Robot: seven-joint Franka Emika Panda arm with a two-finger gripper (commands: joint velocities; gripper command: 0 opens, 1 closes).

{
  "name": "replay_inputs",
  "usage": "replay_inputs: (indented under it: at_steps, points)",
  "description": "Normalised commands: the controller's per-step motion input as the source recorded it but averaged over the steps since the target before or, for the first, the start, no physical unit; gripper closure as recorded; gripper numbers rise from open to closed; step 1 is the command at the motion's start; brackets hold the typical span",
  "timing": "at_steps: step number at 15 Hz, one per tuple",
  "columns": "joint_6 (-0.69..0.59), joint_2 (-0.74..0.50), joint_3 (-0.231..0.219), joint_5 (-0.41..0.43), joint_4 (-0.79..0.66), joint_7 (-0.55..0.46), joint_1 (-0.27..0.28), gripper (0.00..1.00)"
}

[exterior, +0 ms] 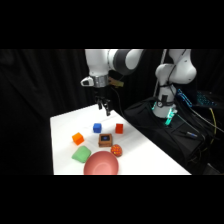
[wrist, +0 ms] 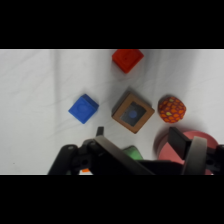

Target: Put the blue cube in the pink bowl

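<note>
White table (exterior: 145, 155) holds blue cube (exterior: 97, 128), pink bowl (exterior: 101, 164)

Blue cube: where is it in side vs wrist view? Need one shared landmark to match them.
Side view: the blue cube lies on the white table at mid-picture, below the gripper.
Wrist view: the blue cube is left of centre, above the gripper's linkage.
Shared landmark: the brown block with a blue mark on top, next to the cube in both views.

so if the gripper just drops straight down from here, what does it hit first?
Probably the brown block. In the side view the gripper hangs about over the brown block, apparently not over the blue cube, though depth is unclear.
</note>
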Motion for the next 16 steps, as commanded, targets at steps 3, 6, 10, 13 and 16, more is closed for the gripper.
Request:
replay_inputs:
  at_steps: [3,6,10,13,16]
  points:
    - [0.02,0.04,0.005,0.046,0.04,0.07,-0.037,0.00]
    - [0.08,0.11,-0.043,0.216,0.13,0.11,-0.093,0.00]
    - [0.11,0.19,-0.069,0.253,0.20,0.08,-0.119,0.00]
    - [0.13,0.23,-0.065,0.174,0.24,0.14,-0.100,0.00]
    - [0.15,0.26,-0.054,0.123,0.28,0.19,-0.074,0.00]
